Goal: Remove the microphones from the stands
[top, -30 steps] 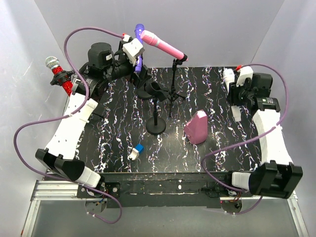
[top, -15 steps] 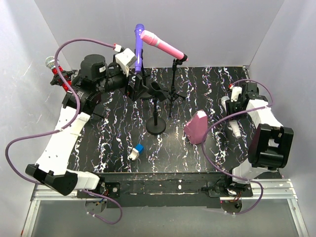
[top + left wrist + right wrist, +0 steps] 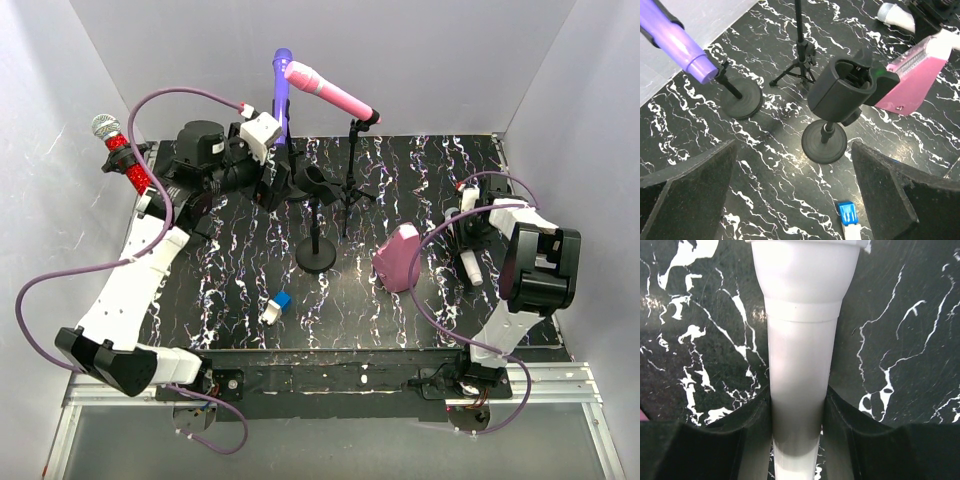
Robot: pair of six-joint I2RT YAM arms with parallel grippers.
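Note:
A purple microphone (image 3: 280, 85) stands upright in a black stand at the back; it shows at the upper left of the left wrist view (image 3: 675, 42). My left gripper (image 3: 268, 185) hangs beside that stand, open and empty (image 3: 794, 150). A pink microphone (image 3: 330, 92) sits in a tripod stand (image 3: 350, 185). An empty stand clip (image 3: 318, 190) (image 3: 842, 90) rises from a round base (image 3: 316, 258). My right gripper (image 3: 466, 240) (image 3: 799, 400) is shut on the handle of a white microphone (image 3: 471, 265) (image 3: 800, 340) low over the table at the right.
A red microphone (image 3: 120, 150) sticks up at the far left edge. A pink object (image 3: 397, 258) (image 3: 920, 75) sits right of the centre. A small blue and white item (image 3: 275, 307) (image 3: 847, 215) lies near the front. Purple cables loop around both arms.
My right arm has come down close to the table, carrying the white microphone along. My left gripper has shifted slightly beside the purple microphone's stand.

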